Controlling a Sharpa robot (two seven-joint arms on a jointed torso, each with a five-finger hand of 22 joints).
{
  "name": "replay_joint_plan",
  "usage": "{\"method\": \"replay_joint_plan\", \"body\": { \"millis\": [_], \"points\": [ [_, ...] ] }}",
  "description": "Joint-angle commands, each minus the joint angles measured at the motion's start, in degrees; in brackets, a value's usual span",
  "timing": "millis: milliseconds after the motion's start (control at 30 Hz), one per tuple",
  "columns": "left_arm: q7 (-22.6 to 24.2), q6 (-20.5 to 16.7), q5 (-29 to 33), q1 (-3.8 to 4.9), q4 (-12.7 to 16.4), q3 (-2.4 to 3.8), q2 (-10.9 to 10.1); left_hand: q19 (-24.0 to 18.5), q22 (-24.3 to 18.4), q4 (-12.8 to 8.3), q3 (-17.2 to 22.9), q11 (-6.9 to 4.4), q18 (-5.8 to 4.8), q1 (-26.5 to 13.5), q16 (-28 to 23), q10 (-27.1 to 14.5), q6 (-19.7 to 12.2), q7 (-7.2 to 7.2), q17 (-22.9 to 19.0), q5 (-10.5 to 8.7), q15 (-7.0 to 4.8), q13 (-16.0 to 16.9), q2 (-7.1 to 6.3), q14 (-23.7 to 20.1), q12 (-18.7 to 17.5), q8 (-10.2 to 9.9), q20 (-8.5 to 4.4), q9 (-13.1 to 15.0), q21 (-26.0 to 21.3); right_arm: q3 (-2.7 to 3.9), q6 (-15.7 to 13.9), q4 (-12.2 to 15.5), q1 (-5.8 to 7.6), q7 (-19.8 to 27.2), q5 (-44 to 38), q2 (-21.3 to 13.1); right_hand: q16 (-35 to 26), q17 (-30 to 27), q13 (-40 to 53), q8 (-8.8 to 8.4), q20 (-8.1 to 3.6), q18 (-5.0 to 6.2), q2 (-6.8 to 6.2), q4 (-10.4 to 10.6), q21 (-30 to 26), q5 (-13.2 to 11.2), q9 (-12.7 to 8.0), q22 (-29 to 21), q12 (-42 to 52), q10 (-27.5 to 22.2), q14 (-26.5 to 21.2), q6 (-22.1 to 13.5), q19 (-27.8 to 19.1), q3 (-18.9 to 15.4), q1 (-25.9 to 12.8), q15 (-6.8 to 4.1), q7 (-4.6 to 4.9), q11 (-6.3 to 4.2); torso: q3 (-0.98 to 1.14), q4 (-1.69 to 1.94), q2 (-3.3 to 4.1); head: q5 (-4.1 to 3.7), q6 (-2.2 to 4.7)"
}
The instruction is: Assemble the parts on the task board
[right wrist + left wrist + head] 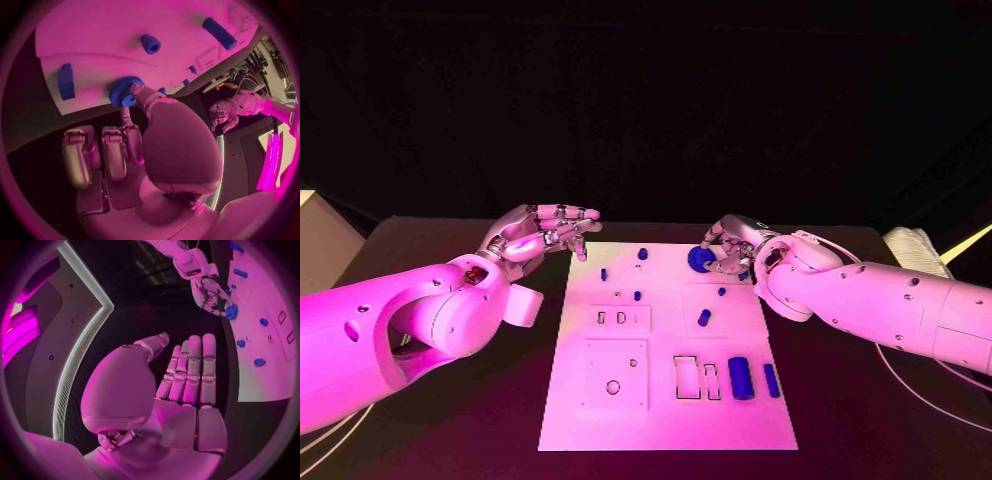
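Now my right robot hand [728, 243] pinches the round blue gear [701, 259] near the top middle of the white task board [668, 420]. My left robot hand [542, 233] hangs loose and holds nothing, upper left. Two blue bars [741, 378] lie loose at lower right, so I think much is left.

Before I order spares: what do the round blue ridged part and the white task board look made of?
The round blue ridged part, which the right hand pinches at the board's far edge, looks like matte moulded or printed plastic: uniform colour, fine ribs round its rim, no glint. The white task board looks like a flat rigid matte plate, probably plastic; its cut-out slots have crisp edges. Neither is certain.
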Motion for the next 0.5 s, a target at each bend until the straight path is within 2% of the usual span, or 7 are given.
{"method": "replay_joint_plan", "body": {
  "millis": [33, 167, 233, 367, 500],
  "points": [
    [0.19, 1.14, -0.2, 0.02, 0.08, 0.03, 0.13, -0.36, 0.06, 0.33, 0.13, -0.08, 0.84, -0.41, -0.28, -0.37, -0.44, 0.04, -0.05, 0.11, 0.02, 0.08, -0.05, -0.21, 0.21, -0.22, 0.01, 0.09, 0.18, 0.1, -4.99, 1.51, 0.13, 0.47, -4.06, -0.09, 0.21, 15.09, 8.28, 2.59, -0.35, -0.81, 0.18, 0.12, 0.25, -0.05, 1.27, 15.06, 0.28, 0.1, 5.97, 1.9, 5.99, 0.39, -1.26, -0.52, -1.52, -0.22, -0.06, 0.02, -0.01, -0.06, 0.04],
    [0.1, 1.34, -0.2, 0.02, 0.09, 0.03, 0.19, -0.39, 0.07, 0.39, 0.15, -0.09, 0.84, -0.45, -0.28, -0.39, -0.44, 0.02, -0.07, 0.11, 0.02, 0.09, 0.03, -0.22, 0.23, -0.21, 0.01, 0.11, 0.2, 0.45, -6.33, 4.81, 0.27, -0.04, -4.89, -0.44, 0.21, 15.09, 8.25, 2.65, -0.38, -0.81, 0.05, 0.18, 0.25, -0.2, 1.29, 15.06, 0.24, 0.08, 5.97, 1.85, 5.99, 0.48, -1.56, -0.54, -1.54, -0.24, -0.06, 0.18, 0.04, -0.07, -0.05],
    [0.05, 1.41, -0.2, 0.02, 0.1, 0.03, 0.2, -0.39, 0.07, 0.39, 0.15, -0.09, 0.84, -0.45, -0.28, -0.39, -0.44, 0.02, -0.07, 0.11, 0.02, 0.09, 0.03, -0.22, 0.23, -0.21, 0.01, 0.11, 0.2, 0.62, -6.65, 6.6, 0.41, -0.6, -5.75, -0.25, 0.21, 15.09, 8.15, 2.68, -0.4, -0.81, -0.02, 0.21, 0.25, -0.24, 1.29, 15.06, 0.15, -0.02, 5.97, 1.81, 5.99, 0.54, -1.72, -0.55, -1.54, -0.25, -0.06, 0.11, 0.05, 0.11, -0.1],
    [0.02, 1.5, -0.2, 0.03, 0.15, 0.03, 0.26, -0.39, 0.07, 0.39, 0.15, -0.09, 0.84, -0.45, -0.28, -0.39, -0.44, 0.02, -0.07, 0.11, 0.02, 0.09, 0.03, -0.22, 0.23, -0.21, 0.01, 0.11, 0.2, 0.73, -7.03, 8.06, 0.52, -1.8, -8.42, 0.91, 0.21, 15.09, 8.18, 2.69, -0.43, -0.81, -0.16, 0.27, 0.25, -0.34, 1.29, 15.06, 0.16, 0.02, 5.97, 1.67, 5.99, 0.67, -2.04, -0.57, -1.53, -0.25, -0.17, 0.16, 0.0, -0.02, -0.05],
    [0.0, 1.52, -0.2, 0.03, 0.2, 0.03, 0.28, -0.39, 0.07, 0.39, 0.15, -0.09, 0.84, -0.45, -0.28, -0.39, -0.44, 0.02, -0.07, 0.11, 0.02, 0.09, 0.03, -0.22, 0.23, -0.21, 0.01, 0.11, 0.2, 0.75, -6.95, 8.2, 0.55, -3.23, -11.11, 2.78, 0.21, 15.09, 8.18, 2.64, -0.45, -0.81, -0.22, 0.16, 0.25, -0.49, 1.26, 15.06, 0.14, 0.03, 5.97, 1.46, 5.99, 0.86, -2.04, -0.58, -1.53, -0.26, -0.12, 0.11, 0.11, 0.21, -0.06]
  ]
}}
